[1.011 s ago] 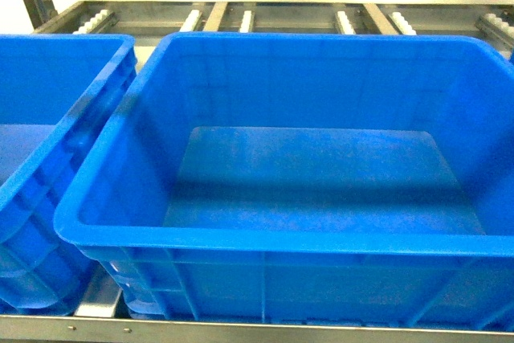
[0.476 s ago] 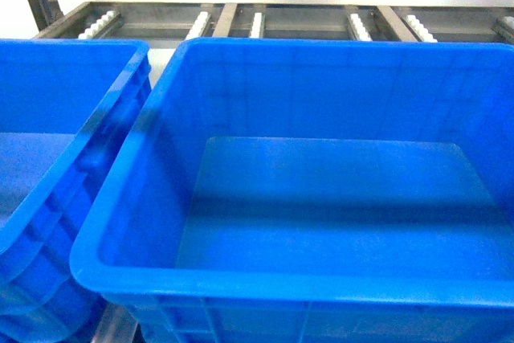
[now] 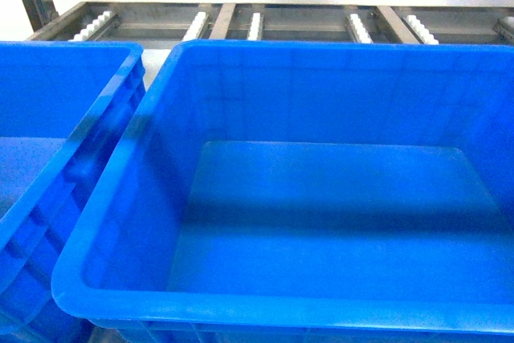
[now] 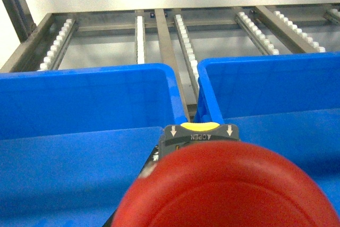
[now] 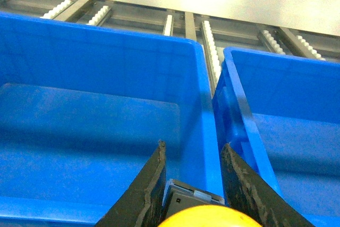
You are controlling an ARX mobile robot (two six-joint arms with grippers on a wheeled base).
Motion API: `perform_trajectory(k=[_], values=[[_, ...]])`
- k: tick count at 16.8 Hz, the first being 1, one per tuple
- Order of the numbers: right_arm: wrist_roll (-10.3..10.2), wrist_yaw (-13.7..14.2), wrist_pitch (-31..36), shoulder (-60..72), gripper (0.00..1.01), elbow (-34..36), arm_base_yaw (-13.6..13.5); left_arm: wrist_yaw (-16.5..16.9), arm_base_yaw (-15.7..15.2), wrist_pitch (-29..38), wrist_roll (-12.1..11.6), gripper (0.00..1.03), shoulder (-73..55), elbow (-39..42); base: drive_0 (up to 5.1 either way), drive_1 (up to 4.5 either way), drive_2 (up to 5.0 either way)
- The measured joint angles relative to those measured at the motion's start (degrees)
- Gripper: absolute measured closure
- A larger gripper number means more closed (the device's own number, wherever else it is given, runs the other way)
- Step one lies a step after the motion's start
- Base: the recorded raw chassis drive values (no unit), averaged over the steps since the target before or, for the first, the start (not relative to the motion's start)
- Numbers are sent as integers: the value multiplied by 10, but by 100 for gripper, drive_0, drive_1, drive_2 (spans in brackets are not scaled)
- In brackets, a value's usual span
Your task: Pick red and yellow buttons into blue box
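— Red button (image 4: 228,190): where is it?

— Right up against the left wrist camera. Its domed cap fills the bottom of that view, blurred. Just above the cap sits a dark block (image 4: 201,133) with a yellow insert, two arrows and lettering. Behind it lies the gap between two crates, so I cannot tell which one it hangs over.

— And the left gripper's fingers?

— They are clamped on the button.

— What does the head camera give, left to right?

— The left crate (image 3: 80,47) is cut by the frame edge. Just beside it is the blue box (image 3: 321,47), deep, thick-rimmed and faintly gridded, with a bare floor. The two rims run close together. Behind both is a metal roller rack (image 3: 257,22) with rows of white rollers, then a pale wall.

— The right side?

— In the right wrist view the blue box fills the left, and a right crate (image 5: 276,59) stands just beside it. The right gripper (image 5: 193,144) shows two dark, worn fingers (image 5: 151,184) pressed against the sides of the blocky base of the yellow button (image 5: 204,217). Its cap peeks in at the bottom edge.

— Over the box?

— It sits low in the frame, by the blue box's right wall. Its height I cannot judge.
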State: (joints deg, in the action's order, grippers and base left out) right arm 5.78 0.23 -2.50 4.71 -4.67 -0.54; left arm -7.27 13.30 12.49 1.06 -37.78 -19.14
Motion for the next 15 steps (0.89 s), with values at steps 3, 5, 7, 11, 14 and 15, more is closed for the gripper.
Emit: perform_trajectory(k=[3, 5, 7, 11, 14, 15], values=[[-1, 7, -5, 12, 72, -12, -22, 0, 0, 0, 0, 78, 0, 0, 0, 0, 0], [-1, 18, -1, 17, 72, -16, -35, 0, 0, 0, 0, 78, 0, 0, 0, 0, 0], [-2, 33, 10, 26, 72, -22, -56, 0, 0, 0, 0, 78, 0, 0, 0, 0, 0], [2, 69, 126, 160, 72, -49, -131, 0, 0, 0, 0, 78, 0, 0, 0, 0, 0], [18, 27, 329, 752, 72, -257, -185, 0, 0, 0, 0, 78, 0, 0, 0, 0, 0], [19, 9, 285, 821, 72, -297, -186, 0, 0, 0, 0, 78, 0, 0, 0, 0, 0]])
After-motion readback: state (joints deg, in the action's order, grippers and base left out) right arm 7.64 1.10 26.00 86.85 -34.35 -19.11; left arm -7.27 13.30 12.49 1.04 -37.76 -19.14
